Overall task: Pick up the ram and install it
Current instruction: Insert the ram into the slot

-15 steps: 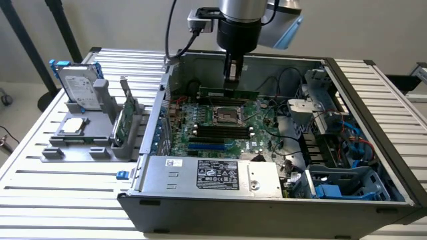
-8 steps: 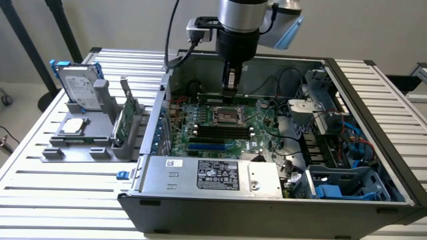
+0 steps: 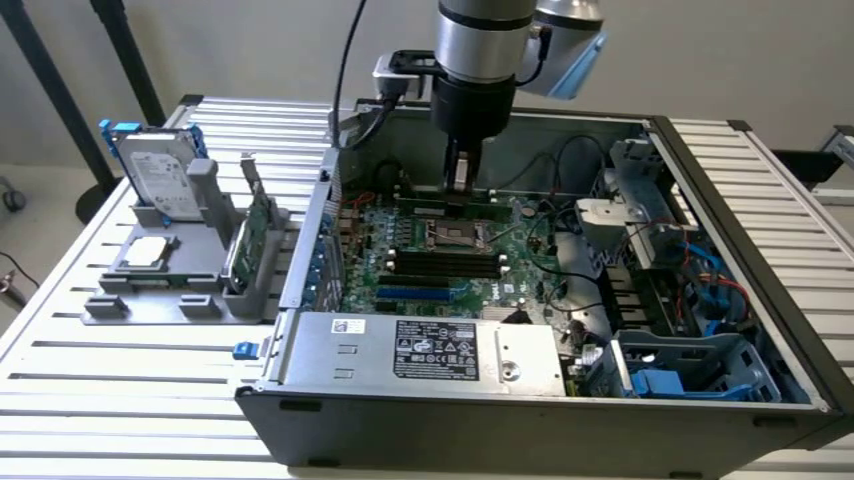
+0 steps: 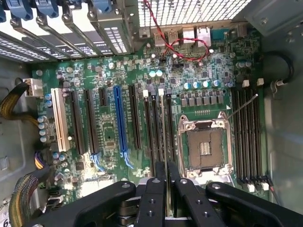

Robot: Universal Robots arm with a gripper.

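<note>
Arm: the silver-grey robot arm reaches straight down into the open dark-grey metal computer case (image 3: 534, 425), which lies on a slatted aluminium table (image 3: 120, 390).

Gripper: the black two-finger gripper (image 3: 459, 185) is clamped on the ram. In the wrist view the gripper (image 4: 163, 184) has its two fingers pressed flat against either face of the thin board.

Ram: the long, narrow green circuit-board ram (image 3: 447, 207) sits level under the fingers, just behind the processor socket as the exterior view sees it. The wrist view shows the ram (image 4: 163, 137) edge-on, a pale thin line running along the black memory slots just beside the socket.

Seating: I cannot tell whether the ram is in a slot or just above one.

Motherboard: the green motherboard (image 3: 454, 270) lies flat on the case floor. The wrist view looks straight down on the motherboard (image 4: 109, 85).

Socket: the square silver-framed processor socket (image 3: 451, 237) is open and bare; the wrist view shows the socket (image 4: 206, 146) with its dark contact field.

Seen from the wrist: a blue expansion slot (image 4: 119, 118), a white expansion slot (image 4: 59, 118), a looped red wire (image 4: 184, 47), and a second bank of black memory slots (image 4: 246, 137) on the socket's other side.

Seen from the exterior: a silver labelled power supply box (image 3: 427, 350) at the case's near wall. Outside the case, on the exterior view's left, a grey plastic stand (image 3: 160, 300) holds a silver hard drive in a blue frame (image 3: 158, 170) and an upright green expansion card (image 3: 251, 245).
</note>
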